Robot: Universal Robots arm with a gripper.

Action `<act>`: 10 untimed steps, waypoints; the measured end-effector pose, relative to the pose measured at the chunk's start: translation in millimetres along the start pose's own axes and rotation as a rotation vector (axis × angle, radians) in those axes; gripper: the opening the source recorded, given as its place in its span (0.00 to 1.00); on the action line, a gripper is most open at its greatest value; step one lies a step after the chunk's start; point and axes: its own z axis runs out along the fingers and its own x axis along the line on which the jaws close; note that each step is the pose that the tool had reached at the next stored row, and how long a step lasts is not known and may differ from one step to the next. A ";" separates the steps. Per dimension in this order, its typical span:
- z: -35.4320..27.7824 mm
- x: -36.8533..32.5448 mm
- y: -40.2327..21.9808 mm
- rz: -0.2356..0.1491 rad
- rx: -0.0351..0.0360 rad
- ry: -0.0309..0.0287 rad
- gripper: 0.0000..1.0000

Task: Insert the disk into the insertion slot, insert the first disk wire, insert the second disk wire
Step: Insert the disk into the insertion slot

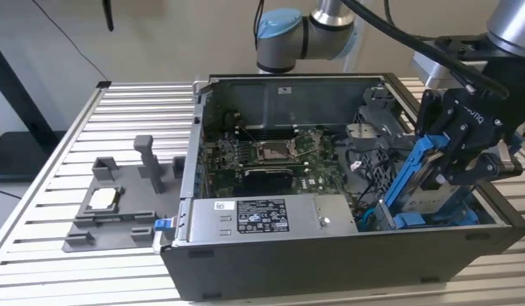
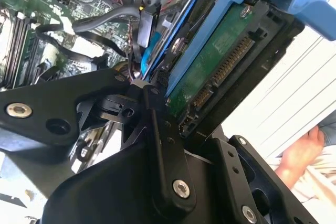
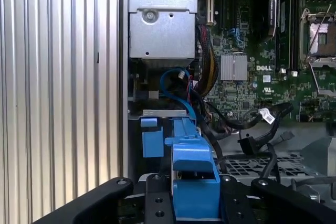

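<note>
Slatted aluminium table (image 1: pixel 117 121) carries the open computer case (image 1: pixel 330 271). At the exterior view's right, the gripper (image 1: pixel 456 167) has its fingers clamped on the disk (image 1: pixel 418 167), which stands on edge at the insertion slot (image 1: pixel 428 220). The disk is probably rigid, fairly heavy and shock-sensitive; grip the blue carrier flanks, not the exposed circuit board (image 2: pixel 215 66). Clearance looks tight, between the case wall and loose cables (image 3: pixel 252 124).

Blue-framed disk (image 2: pixel 210 61) on edge, tilted (green circuit side bare), low end at the insertion slot (image 3: pixel 157 114).
</note>
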 end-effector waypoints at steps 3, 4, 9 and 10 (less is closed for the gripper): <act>5.4 0.2 -0.2 0.000 0.0000 -0.0001 0.33; 7.3 0.3 -0.3 0.000 0.0000 -0.0001 0.33; 15.3 0.6 -0.6 0.000 0.0000 -0.0002 0.33; 16.0 0.7 -0.6 0.000 0.0000 0.0003 0.33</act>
